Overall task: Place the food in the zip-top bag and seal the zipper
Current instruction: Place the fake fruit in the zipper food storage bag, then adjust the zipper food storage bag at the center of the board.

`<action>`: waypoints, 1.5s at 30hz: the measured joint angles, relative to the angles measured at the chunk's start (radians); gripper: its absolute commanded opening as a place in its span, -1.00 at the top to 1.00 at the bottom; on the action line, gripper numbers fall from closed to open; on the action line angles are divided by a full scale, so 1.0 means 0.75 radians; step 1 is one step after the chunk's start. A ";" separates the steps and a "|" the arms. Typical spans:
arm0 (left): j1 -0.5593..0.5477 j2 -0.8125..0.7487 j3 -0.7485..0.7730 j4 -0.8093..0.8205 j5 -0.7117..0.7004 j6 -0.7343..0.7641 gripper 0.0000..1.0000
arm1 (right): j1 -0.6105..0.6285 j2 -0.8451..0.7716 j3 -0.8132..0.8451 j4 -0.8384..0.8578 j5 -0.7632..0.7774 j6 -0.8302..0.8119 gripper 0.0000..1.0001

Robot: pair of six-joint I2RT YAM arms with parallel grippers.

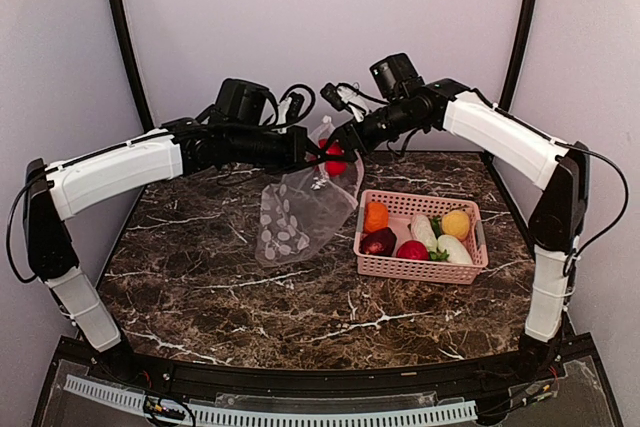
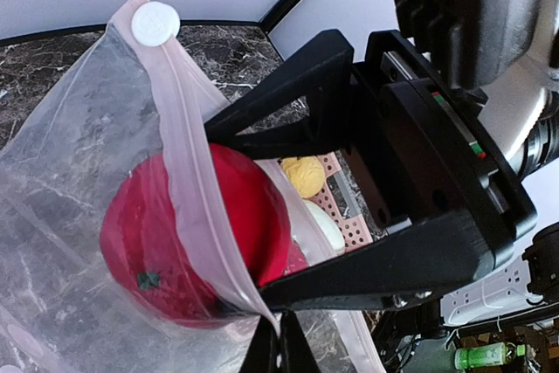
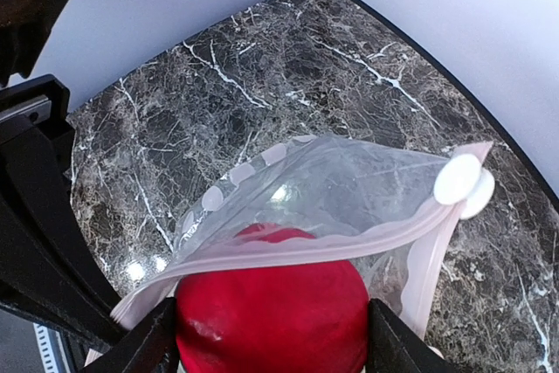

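Looking down past my right gripper [image 3: 271, 342], I see its two black fingers [image 3: 144, 347] at the bottom edge, pressed to either side of a round red piece of food [image 3: 271, 303]. The zip-top bag [image 3: 349, 181], clear with pale dots, hangs just beyond. Its pinkish zipper [image 3: 306, 246] lies across the top of the red piece. A white round slider [image 3: 458, 183] sits at the strip's right end. Below lies a dark marble surface [image 3: 262, 85] with white veins, bounded by pale walls [image 3: 454, 15]. A black machine part [image 3: 35, 216] fills the left edge.
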 measured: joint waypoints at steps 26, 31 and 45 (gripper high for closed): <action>-0.005 -0.060 -0.144 0.079 -0.122 -0.038 0.99 | 0.026 -0.092 -0.094 -0.091 0.227 -0.007 0.08; -0.005 -0.061 -0.143 0.068 -0.123 -0.027 0.98 | 0.025 0.031 -0.007 -0.120 0.199 0.020 1.00; -0.004 -0.153 0.081 -0.263 -0.464 0.198 0.99 | 0.026 -0.069 0.277 0.120 0.339 -0.090 1.00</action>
